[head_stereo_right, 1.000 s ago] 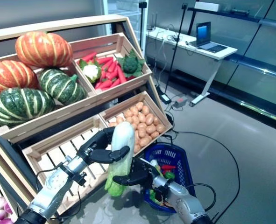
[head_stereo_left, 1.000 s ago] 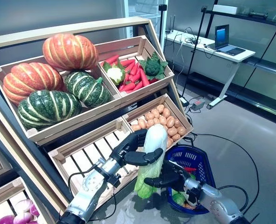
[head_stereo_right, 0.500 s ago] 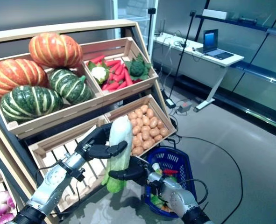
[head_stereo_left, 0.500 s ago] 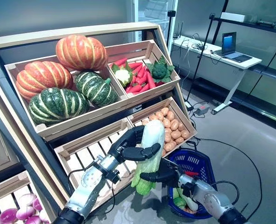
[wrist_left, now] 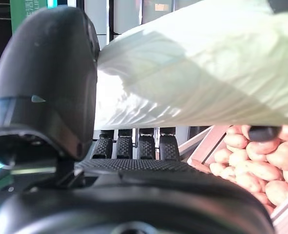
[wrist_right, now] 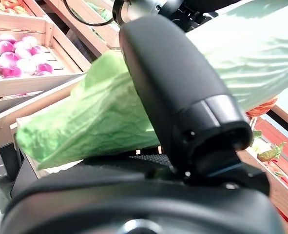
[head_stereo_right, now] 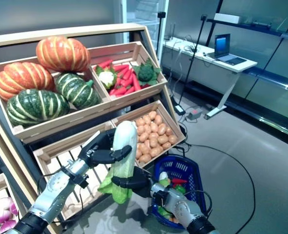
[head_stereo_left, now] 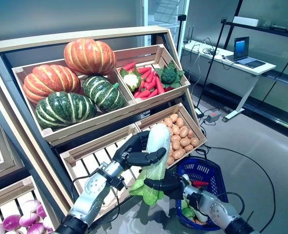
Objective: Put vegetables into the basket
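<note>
A long napa cabbage (head_stereo_left: 158, 139), white at the top and leafy green at the bottom, is held upright in front of the stand's lower crates. My left hand (head_stereo_left: 134, 155) is curled round its white upper part, with the thumb across the front; the left wrist view shows the cabbage (wrist_left: 197, 73) against the thumb (wrist_left: 51, 83). My right hand (head_stereo_left: 166, 185) is closing round the green lower end (wrist_right: 85, 122) with the thumb (wrist_right: 178, 87) over it. The blue basket (head_stereo_left: 218, 176) stands on the floor to the right of both hands and holds a red pepper (head_stereo_left: 200, 184) and green and white vegetables.
The tilted wooden stand (head_stereo_left: 109, 114) with its crates is directly behind the cabbage; a crate of potatoes (head_stereo_left: 180, 134) is right beside it. A white desk with a laptop (head_stereo_left: 241, 48) stands at the back right. Grey floor lies beyond the basket.
The camera has shifted a little. My right hand has moved left, further round the cabbage's leafy end. My left hand keeps its hold on the white part.
</note>
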Controlling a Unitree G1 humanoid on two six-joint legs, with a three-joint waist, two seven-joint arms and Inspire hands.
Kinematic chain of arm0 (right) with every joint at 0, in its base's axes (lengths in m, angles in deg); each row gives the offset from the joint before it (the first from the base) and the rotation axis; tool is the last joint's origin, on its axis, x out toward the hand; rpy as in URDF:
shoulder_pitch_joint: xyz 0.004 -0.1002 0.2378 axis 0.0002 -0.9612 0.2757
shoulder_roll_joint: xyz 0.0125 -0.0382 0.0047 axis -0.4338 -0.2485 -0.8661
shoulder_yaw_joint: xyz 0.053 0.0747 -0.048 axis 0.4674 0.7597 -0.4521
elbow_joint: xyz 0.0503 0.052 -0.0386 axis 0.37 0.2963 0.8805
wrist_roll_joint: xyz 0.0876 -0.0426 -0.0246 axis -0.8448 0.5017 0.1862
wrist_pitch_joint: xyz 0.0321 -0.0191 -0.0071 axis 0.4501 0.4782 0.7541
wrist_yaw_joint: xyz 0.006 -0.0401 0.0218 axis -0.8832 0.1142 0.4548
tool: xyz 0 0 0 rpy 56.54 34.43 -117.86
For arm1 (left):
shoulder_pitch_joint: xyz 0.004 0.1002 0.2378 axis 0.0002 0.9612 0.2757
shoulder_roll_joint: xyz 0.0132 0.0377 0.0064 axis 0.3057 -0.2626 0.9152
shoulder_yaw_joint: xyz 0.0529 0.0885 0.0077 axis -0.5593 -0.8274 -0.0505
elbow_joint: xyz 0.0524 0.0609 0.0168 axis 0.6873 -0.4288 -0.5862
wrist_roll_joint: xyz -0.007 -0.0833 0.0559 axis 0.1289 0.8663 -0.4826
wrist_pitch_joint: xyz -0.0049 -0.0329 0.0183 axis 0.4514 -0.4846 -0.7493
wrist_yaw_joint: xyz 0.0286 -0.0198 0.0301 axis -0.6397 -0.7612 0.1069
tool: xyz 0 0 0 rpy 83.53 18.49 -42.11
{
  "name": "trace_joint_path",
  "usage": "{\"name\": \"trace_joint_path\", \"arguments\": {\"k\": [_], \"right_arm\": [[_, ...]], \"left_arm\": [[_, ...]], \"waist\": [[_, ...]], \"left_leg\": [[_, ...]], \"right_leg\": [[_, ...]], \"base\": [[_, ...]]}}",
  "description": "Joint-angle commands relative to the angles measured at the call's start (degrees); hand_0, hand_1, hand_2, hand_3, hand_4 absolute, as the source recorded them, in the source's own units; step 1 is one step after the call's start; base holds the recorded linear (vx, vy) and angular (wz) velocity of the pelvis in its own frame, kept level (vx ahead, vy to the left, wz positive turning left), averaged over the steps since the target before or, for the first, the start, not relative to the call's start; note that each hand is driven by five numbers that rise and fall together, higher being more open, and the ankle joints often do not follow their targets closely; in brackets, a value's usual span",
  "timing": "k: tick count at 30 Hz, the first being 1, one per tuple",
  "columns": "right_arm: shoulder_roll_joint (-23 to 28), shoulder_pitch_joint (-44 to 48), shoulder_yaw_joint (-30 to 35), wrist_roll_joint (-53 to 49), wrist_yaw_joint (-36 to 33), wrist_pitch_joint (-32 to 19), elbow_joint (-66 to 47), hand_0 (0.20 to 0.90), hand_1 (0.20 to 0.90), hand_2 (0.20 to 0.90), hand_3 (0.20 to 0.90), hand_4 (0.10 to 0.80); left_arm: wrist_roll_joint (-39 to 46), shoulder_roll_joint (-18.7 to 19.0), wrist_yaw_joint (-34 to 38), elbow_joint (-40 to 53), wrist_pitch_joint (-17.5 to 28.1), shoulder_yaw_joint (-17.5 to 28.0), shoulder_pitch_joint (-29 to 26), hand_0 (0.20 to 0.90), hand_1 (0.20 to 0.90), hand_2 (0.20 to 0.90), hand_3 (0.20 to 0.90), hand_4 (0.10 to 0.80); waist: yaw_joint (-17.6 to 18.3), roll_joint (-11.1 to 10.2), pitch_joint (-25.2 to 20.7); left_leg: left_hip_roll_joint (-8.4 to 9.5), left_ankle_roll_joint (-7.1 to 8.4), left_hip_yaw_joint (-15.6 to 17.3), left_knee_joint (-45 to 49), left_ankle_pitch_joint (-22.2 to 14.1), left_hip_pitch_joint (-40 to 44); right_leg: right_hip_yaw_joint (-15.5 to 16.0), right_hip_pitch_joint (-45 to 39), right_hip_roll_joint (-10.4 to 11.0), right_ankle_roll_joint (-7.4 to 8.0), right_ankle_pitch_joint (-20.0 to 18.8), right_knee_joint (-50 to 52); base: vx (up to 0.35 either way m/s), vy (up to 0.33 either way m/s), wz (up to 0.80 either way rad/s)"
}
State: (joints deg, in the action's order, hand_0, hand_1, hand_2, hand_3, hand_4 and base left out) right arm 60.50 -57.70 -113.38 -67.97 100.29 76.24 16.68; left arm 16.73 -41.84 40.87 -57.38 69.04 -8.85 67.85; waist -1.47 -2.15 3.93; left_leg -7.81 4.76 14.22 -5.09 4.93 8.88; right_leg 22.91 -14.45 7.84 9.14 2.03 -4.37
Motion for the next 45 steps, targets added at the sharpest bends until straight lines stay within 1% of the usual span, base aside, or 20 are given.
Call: {"name": "trace_joint_path", "arguments": {"k": [1, 8, 9, 10, 11, 17, 22, 26, 27, 28, 30, 32, 33, 35, 38, 42, 45], "right_arm": [[-6.62, 9.88, 5.63, -8.82, -1.94, -6.41, 1.41, 0.300, 0.300, 0.300, 0.300, 0.400], [-5.81, 8.83, 6.55, -8.48, -3.22, -7.71, 0.74, 0.300, 0.300, 0.300, 0.300, 0.400], [-5.41, 8.36, 7.16, -8.60, -3.14, -7.78, 0.74, 0.300, 0.300, 0.300, 0.300, 0.400], [-4.90, 8.05, 7.74, -8.70, -3.25, -7.64, 0.56, 0.300, 0.300, 0.300, 0.300, 0.400], [-4.79, 7.99, 7.86, -8.69, -3.45, -7.57, 0.53, 0.300, 0.300, 0.300, 0.300, 0.400], [-1.59, 4.47, 11.94, -7.75, -3.41, -8.79, 1.60, 0.300, 0.300, 0.300, 0.300, 0.400], [1.65, 2.03, 16.49, -7.11, -3.52, -9.64, 3.67, 0.300, 0.300, 0.300, 0.300, 0.400], [3.32, 0.09, 20.53, -6.88, -3.52, -9.95, 5.44, 0.300, 0.300, 0.300, 0.300, 0.400], [3.38, 0.02, 20.66, -6.82, -3.39, -9.80, 5.49, 0.300, 0.300, 0.300, 0.300, 0.400], [3.94, -0.82, 22.36, -7.27, -4.29, -10.39, 6.13, 0.300, 0.300, 0.300, 0.300, 0.400], [5.07, -1.67, 25.35, -6.41, -4.15, -10.33, 7.81, 0.300, 0.300, 0.300, 0.300, 0.400], [6.11, -1.84, 27.33, -5.07, -5.12, -10.81, 9.32, 0.300, 0.300, 0.300, 0.300, 0.400], [7.09, -1.62, 28.79, -3.75, -6.95, -11.54, 10.54, 0.300, 0.300, 0.300, 0.300, 0.400], [9.22, -0.39, 30.85, -3.10, -7.69, -11.76, 13.05, 0.300, 0.300, 0.300, 0.300, 0.400], [12.27, 2.24, 33.47, -3.75, -9.37, -12.88, 16.88, 0.300, 0.300, 0.300, 0.300, 0.400], [14.27, 4.30, 35.69, -2.93, -10.10, -14.06, 21.30, 0.300, 0.300, 0.300, 0.300, 0.400], [15.74, 5.47, 36.48, -0.48, -10.20, -13.52, 24.61, 0.300, 0.300, 0.300, 0.300, 0.400]], "left_arm": [[4.98, -4.87, -6.24, 6.73, 4.81, -7.00, -7.89, 0.300, 0.300, 0.300, 0.300, 0.400], [4.41, -4.55, -5.97, 6.66, 3.86, -6.49, -6.88, 0.300, 0.300, 0.300, 0.300, 0.400], [4.12, -4.40, -5.86, 6.56, 3.66, -6.10, -6.47, 0.394, 0.394, 0.394, 0.394, 0.463], [3.63, -4.18, -5.46, 6.52, 3.57, -5.91, -6.22, 0.782, 0.782, 0.782, 0.782, 0.722], [3.45, -4.14, -5.20, 6.51, 3.53, -5.87, -6.17, 0.900, 0.900, 0.900, 0.900, 0.800], [0.84, -2.63, -4.28, 5.29, 3.36, -3.23, -4.60, 0.900, 0.900, 0.900, 0.900, 0.800], [-1.24, -1.14, -3.27, 2.89, 2.79, 0.15, -3.54, 0.900, 0.900, 0.900, 0.900, 0.800], [-3.05, -0.24, -0.65, -0.02, 2.39, 4.15, -1.77, 0.900, 0.900, 0.900, 0.900, 0.800], [-3.16, -0.23, -0.53, -0.09, 2.37, 4.31, -1.67, 0.900, 0.900, 0.900, 0.900, 0.800], [-5.06, 0.19, 2.14, -1.29, 1.58, 6.32, -0.66, 0.900, 0.900, 0.900, 0.900, 0.800], [-5.39, 0.68, 4.01, -3.81, 2.07, 9.87, 0.67, 0.900, 0.900, 0.900, 0.900, 0.800], [-5.86, 0.98, 5.37, -4.57, 1.51, 12.28, 1.27, 0.900, 0.900, 0.900, 0.900, 0.800], [-6.50, 1.12, 6.94, -4.96, 0.78, 13.75, 1.68, 0.900, 0.900, 0.900, 0.900, 0.800], [-6.92, 1.68, 7.28, -5.73, 0.10, 15.10, 1.64, 0.900, 0.900, 0.900, 0.900, 0.800], [-7.11, 2.35, 7.72, -6.63, -0.91, 16.02, 1.30, 0.900, 0.900, 0.900, 0.900, 0.800], [-7.25, 2.40, 8.55, -8.32, -1.71, 15.86, 1.09, 0.900, 0.900, 0.900, 0.900, 0.800], [-7.10, 2.17, 7.96, -9.01, -2.40, 15.70, 1.66, 0.900, 0.900, 0.900, 0.900, 0.800]], "waist": [[-0.31, 0.44, -0.67], [0.23, 0.39, -0.52], [0.38, 0.36, -0.49], [0.54, 0.33, -0.43], [0.57, 0.32, -0.42], [1.33, 0.26, -0.25], [2.00, 0.15, 0.15], [2.71, 0.10, 0.37], [2.73, 0.10, 0.37], [2.99, 0.03, 0.46], [3.32, -0.01, 0.79], [3.37, 0.02, 1.07], [3.33, 0.07, 1.41], [3.20, 0.06, 1.71], [2.82, 0.25, 2.19], [2.28, 0.55, 2.71], [1.57, 0.67, 2.43]], "left_leg": [[-0.28, -0.42, 2.44, 0.09, -6.70, 2.51], [-0.40, -0.44, 3.22, 0.09, -6.74, 2.76], [-0.44, -0.46, 3.43, 0.09, -6.76, 2.82], [-0.48, -0.48, 3.61, 0.09, -6.81, 2.85], [-0.49, -0.49, 3.65, 0.09, -6.82, 2.86], [-0.72, -0.53, 4.53, 0.09, -6.81, 2.88], [-1.02, -0.51, 5.25, 0.09, -6.72, 2.92], [-1.27, -0.42, 5.98, 0.09, -6.59, 2.97], [-1.28, -0.42, 6.01, 0.09, -6.59, 2.98], [-1.44, -0.37, 6.44, 0.09, -6.48, 3.05], [-1.57, -0.38, 6.77, 0.09, -6.44, 3.21], [-1.72, -0.31, 6.92, 0.09, -6.34, 3.22], [-1.82, -0.22, 7.01, 0.09, -6.20, 3.25], [-1.96, -0.09, 7.09, 0.09, -6.17, 3.38], [-2.02, -0.06, 6.93, 0.09, -6.18, 3.60], [-2.06, 0.06, 6.69, 0.09, -6.01, 3.73], [-1.95, 0.15, 6.32, 0.09, -6.13, 3.65]], "right_leg": [[-1.68, 2.93, 0.29, -2.59, -3.07, -0.63], [-2.38, 3.19, 0.24, -2.47, -3.27, -0.63], [-2.50, 3.25, 0.22, -2.45, -3.30, -0.63], [-2.64, 3.36, 0.18, -2.43, -3.35, -0.63], [-2.67, 3.39, 0.17, -2.43, -3.35, -0.63], [-3.41, 3.96, 0.05, -2.25, -3.66, -0.63], [-4.07, 4.41, -0.17, -2.20, -3.92, -0.63], [-4.71, 4.79, -0.42, -2.23, -4.10, -0.63], [-4.74, 4.80, -0.44, -2.23, -4.11, -0.63], [-4.89, 4.87, -0.52, -2.30, -4.15, -0.63], [-5.43, 4.84, -0.84, -2.54, -4.05, -0.63], [-5.54, 4.85, -0.99, -2.74, -4.01, -0.63], [-5.50, 4.78, -1.10, -2.88, -3.96, -0.63], [-5.26, 4.55, -1.20, -3.01, -3.82, -0.63], [-4.88, 4.02, -1.41, -3.37, -3.44, -0.51], [-4.54, 3.87, -1.47, -3.65, -3.06, -0.17], [-4.03, 3.48, -1.59, -3.72, -2.97, -0.63]], "base": [[0.000, 0.000, 0.00], [0.012, 0.001, -0.03], [0.012, -0.003, -0.03], [0.000, 0.000, 0.00], [0.007, -0.003, -0.04], [0.002, -0.008, -0.10], [-0.001, -0.017, -0.11], [0.010, -0.013, -0.12], [0.020, -0.014, -0.05], [0.025, -0.013, -0.07], [0.031, -0.013, -0.21], [0.028, -0.011, -0.18], [0.030, -0.014, -0.07], [0.041, -0.021, -0.02], [0.067, -0.022, 0.01], [0.068, -0.019, -0.01], [0.119, -0.023, -0.01]]}}
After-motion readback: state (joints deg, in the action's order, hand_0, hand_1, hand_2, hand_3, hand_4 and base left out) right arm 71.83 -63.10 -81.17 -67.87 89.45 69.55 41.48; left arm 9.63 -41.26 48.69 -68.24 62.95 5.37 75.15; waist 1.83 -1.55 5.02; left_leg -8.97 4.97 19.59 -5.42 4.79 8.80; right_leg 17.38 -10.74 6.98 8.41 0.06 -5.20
